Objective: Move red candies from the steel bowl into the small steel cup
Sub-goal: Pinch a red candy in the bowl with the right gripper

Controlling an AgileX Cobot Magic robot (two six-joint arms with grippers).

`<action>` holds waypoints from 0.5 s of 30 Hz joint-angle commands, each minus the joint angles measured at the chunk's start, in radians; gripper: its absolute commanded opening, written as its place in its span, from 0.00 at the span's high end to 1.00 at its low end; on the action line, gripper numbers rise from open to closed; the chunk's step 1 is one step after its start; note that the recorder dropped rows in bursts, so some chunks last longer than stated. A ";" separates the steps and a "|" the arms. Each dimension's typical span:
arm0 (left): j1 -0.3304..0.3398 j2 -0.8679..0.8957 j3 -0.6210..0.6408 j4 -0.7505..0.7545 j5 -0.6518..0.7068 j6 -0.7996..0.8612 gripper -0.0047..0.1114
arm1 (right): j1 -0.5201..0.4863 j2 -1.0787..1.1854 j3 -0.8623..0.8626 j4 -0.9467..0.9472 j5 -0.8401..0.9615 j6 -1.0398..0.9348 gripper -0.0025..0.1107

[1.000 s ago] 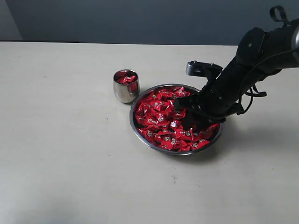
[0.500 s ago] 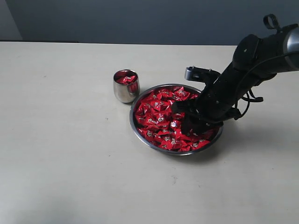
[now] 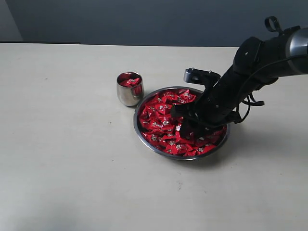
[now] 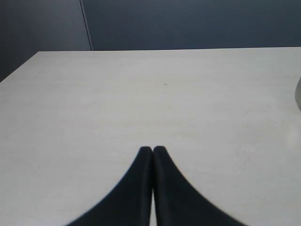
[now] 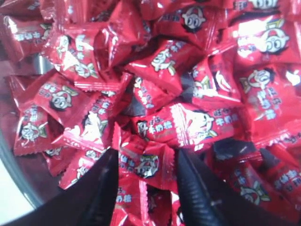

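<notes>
The steel bowl (image 3: pixel 143 137) sits at the table's middle, heaped with red candies (image 3: pixel 161 120). To its left stands the small steel cup (image 3: pixel 128 95), with a few red candies (image 3: pixel 130 81) inside. My right gripper (image 3: pixel 185 126) is down in the bowl's right half. In the right wrist view its jaws (image 5: pixel 146 165) stand apart, straddling one red candy (image 5: pixel 146 162) on the pile, with the bowl's wall (image 5: pixel 14 157) at the edge. My left gripper (image 4: pixel 153 149) is shut and empty over bare table, out of the exterior view.
The pale table (image 3: pixel 72 159) spreads around the bowl and cup. A dark wall (image 3: pixel 144 19) runs behind its far edge. The right arm (image 3: pixel 260 57) slants in from the upper right over the bowl's right rim.
The right arm has shifted left and a little deeper across the candy pile in the bowl. Bowl and cup have not moved.
</notes>
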 commanded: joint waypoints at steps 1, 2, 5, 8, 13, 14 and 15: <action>-0.005 -0.005 0.005 -0.006 -0.010 -0.001 0.96 | 0.005 -0.002 0.002 0.002 -0.014 -0.012 0.63; -0.005 -0.005 0.005 -0.006 -0.010 -0.001 0.96 | 0.005 -0.002 0.002 0.009 -0.016 -0.012 0.63; -0.005 -0.005 0.005 -0.006 -0.010 -0.001 0.96 | 0.005 -0.002 0.002 0.015 -0.023 -0.012 0.63; -0.005 -0.005 0.005 -0.006 -0.010 -0.001 0.96 | 0.005 -0.002 0.002 0.015 -0.023 -0.012 0.63; -0.005 -0.005 0.005 -0.006 -0.010 -0.001 0.96 | 0.005 -0.002 0.002 0.015 -0.030 -0.014 0.68; -0.005 -0.005 0.005 -0.006 -0.010 -0.001 0.96 | 0.005 -0.002 0.002 0.015 -0.030 -0.018 0.68; -0.005 -0.005 0.005 -0.006 -0.010 -0.001 0.96 | 0.005 -0.002 0.002 0.015 -0.030 -0.023 0.68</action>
